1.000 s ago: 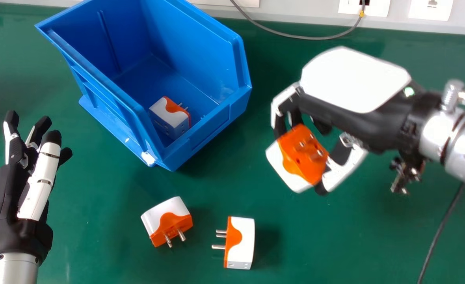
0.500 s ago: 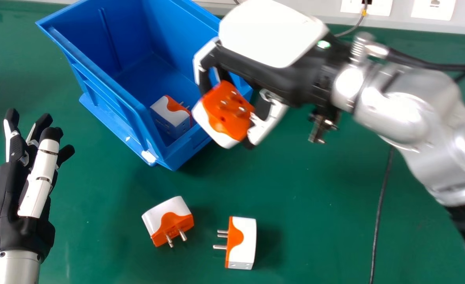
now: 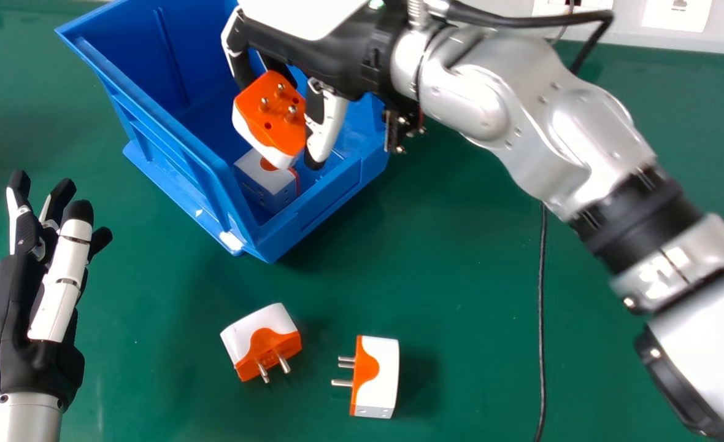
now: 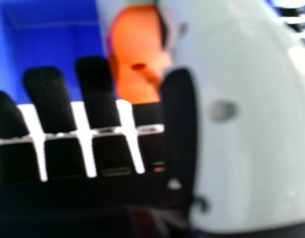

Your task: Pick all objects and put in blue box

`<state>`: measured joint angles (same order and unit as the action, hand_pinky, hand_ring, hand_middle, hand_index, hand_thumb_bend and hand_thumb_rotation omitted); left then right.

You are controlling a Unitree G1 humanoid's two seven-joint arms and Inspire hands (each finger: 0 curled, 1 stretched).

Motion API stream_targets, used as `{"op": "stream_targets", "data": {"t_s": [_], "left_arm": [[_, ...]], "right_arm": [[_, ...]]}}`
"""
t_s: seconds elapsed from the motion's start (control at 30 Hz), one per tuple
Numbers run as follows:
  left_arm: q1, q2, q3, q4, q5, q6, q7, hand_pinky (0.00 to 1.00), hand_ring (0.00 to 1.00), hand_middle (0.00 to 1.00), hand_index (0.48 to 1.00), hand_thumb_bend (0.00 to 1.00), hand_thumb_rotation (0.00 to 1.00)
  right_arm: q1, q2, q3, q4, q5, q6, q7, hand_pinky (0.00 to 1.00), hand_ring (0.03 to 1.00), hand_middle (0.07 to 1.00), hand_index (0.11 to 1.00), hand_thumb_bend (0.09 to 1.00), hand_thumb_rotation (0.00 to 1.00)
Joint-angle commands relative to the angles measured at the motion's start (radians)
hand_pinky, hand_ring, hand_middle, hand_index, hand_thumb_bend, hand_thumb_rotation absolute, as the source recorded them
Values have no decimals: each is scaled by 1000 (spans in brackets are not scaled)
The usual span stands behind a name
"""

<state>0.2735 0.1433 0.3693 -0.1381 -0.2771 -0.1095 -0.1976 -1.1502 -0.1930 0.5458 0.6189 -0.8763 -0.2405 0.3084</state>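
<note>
Right now the right robot hand (image 3: 337, 61) is over the blue box (image 3: 135, 49), its fingers and thumb curled round an orange and white adapter (image 3: 276, 126). That adapter hangs tilted above the box's interior, its orange face and metal pins toward the head camera, its white part lower. In the right hand view, its orange face shows near the thumb, with the blue of the box beyond the fingers.

A second adapter (image 3: 270, 184) lies inside the box, close to the near corner, partly hidden behind the held one in the head view.

Two more adapters sit on the green tabletop (image 3: 460, 276), in front of the box and apart from each other. The left one (image 3: 264, 341) is turned at a slant, pins toward the robot; the right one (image 3: 374, 377) has its pins pointing left, toward its neighbour.

Over the last second the right arm has swept leftward, carrying its adapter from above the bare tabletop to above the box, while the two loose adapters have stayed put.

The left robot hand (image 3: 12, 313) is at the left of the head view, fingers extended and holding nothing. A dark cable (image 3: 543, 307) runs along the tabletop, right of the loose adapters.
</note>
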Motion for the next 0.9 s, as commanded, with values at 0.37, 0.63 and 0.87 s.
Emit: {"op": "stream_targets", "data": {"t_s": [0.37, 0.63, 0.87], "left_arm": [[18, 1, 4, -46, -22, 11, 8, 876, 948, 972, 963, 352, 639], [31, -2, 3, -76, -21, 35, 28, 866, 939, 964, 959, 368, 608], [34, -6, -2, -78, -16, 27, 29, 862, 936, 960, 956, 360, 589]], "right_arm": [[-295, 189, 115, 451, -70, 80, -212, 207, 350, 475, 512, 507, 0], [-329, 261, 138, 565, -59, 132, -247, 206, 357, 486, 518, 506, 0], [-327, 305, 163, 608, -62, 172, -238, 209, 354, 484, 530, 503, 0]]}}
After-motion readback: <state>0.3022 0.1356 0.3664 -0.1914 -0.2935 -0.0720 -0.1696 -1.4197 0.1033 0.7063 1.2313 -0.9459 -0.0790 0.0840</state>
